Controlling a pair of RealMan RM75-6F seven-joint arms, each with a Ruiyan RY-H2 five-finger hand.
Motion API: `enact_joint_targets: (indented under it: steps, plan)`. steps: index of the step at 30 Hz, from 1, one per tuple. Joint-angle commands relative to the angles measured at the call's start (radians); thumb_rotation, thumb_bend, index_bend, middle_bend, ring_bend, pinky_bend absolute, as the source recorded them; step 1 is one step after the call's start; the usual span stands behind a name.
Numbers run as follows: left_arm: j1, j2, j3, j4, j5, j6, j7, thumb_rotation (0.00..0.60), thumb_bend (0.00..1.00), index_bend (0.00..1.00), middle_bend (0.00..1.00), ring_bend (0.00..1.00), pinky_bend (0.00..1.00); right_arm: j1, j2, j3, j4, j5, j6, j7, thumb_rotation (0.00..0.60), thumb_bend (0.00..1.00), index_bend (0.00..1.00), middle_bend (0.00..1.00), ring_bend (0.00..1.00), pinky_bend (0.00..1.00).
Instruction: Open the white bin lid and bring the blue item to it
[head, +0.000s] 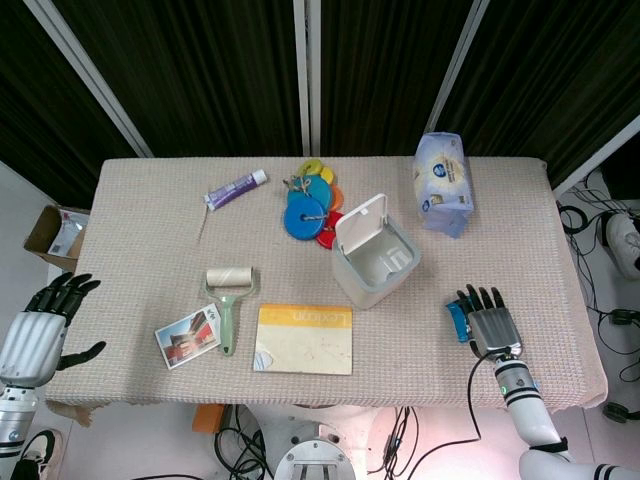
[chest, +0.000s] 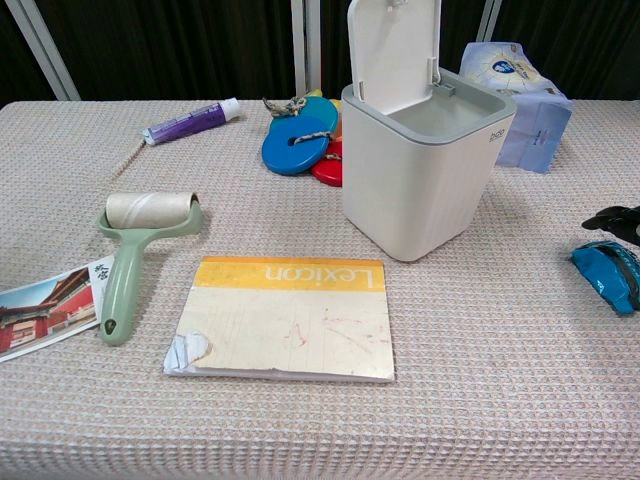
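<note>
The square white plastic bin (head: 375, 262) is sitting mid-table with its hinged white lid (chest: 393, 52) standing upright, so the opening step looks done. The small blue crinkly packet (chest: 610, 275) is lying flat on the woven cloth near the right edge of the table (head: 150, 250), well apart from the bin.

The right hand (head: 490, 325) is down at the table right by that packet, fingers (head: 478, 298) stretched out and apart, gripping nothing. In the head view the packet's blue edge is peeking out just beside the hand's thumb side. In the chest view only dark fingertips (chest: 612, 217) are showing just above the packet, and whether they are touching it is impossible to tell.

The left hand (head: 42, 330) is hanging off the table's left corner, fingers loosely spread, holding nothing.

Now, the packet itself: it is looking like a soft, light foil-type wrapper, creased and a little glossy, so likely slippery and easy to crush. It is lying low against the cloth, which will make getting under it tricky. A pinch across its short width, thumb on one long edge and fingers on the other near the middle, seems the safest hold. Gentle pressure should do, since something this light is unlikely to need a firm squeeze for the carry to the bin.
</note>
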Motion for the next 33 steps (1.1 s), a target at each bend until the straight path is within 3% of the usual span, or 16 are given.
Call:
enact_joint_targets:
  steps: [1,7,16,21,27,33]
  plan:
    - [-0.003,-0.001,-0.001,0.003,-0.005,-0.007,-0.002,0.600,0.03,0.18,0.14,0.09,0.23,0.003,-0.021,0.001,0.035,-0.036,0.003,0.040,0.600,0.21,0.00,0.07,0.00,0.14]
    - [-0.005,-0.003,-0.001,0.004,-0.007,-0.012,0.000,0.600,0.03,0.18,0.14,0.09,0.23,0.005,-0.029,-0.007,0.062,-0.035,-0.017,0.059,0.600,0.24,0.02,0.16,0.09,0.29]
    - [-0.008,-0.009,-0.003,0.007,-0.010,-0.015,0.004,0.600,0.03,0.18,0.14,0.09,0.23,-0.011,-0.046,-0.003,0.110,-0.136,0.027,0.178,0.600,0.29,0.41,0.37,0.33,0.55]
    - [-0.009,-0.008,-0.002,0.007,-0.010,-0.017,0.003,0.600,0.03,0.18,0.14,0.09,0.23,-0.025,-0.046,-0.001,0.125,-0.187,0.064,0.223,0.600,0.34,0.56,0.47,0.45,0.64]
    - [-0.008,-0.006,-0.001,0.007,-0.008,-0.015,0.000,0.600,0.03,0.18,0.14,0.09,0.23,-0.040,-0.040,0.004,0.125,-0.224,0.102,0.251,0.600,0.38,0.66,0.54,0.52,0.72]
    - [-0.008,-0.005,-0.001,0.007,-0.007,-0.013,-0.005,0.600,0.03,0.18,0.14,0.09,0.23,-0.044,0.032,0.049,0.007,-0.308,0.205,0.255,0.600,0.38,0.67,0.54,0.52,0.73]
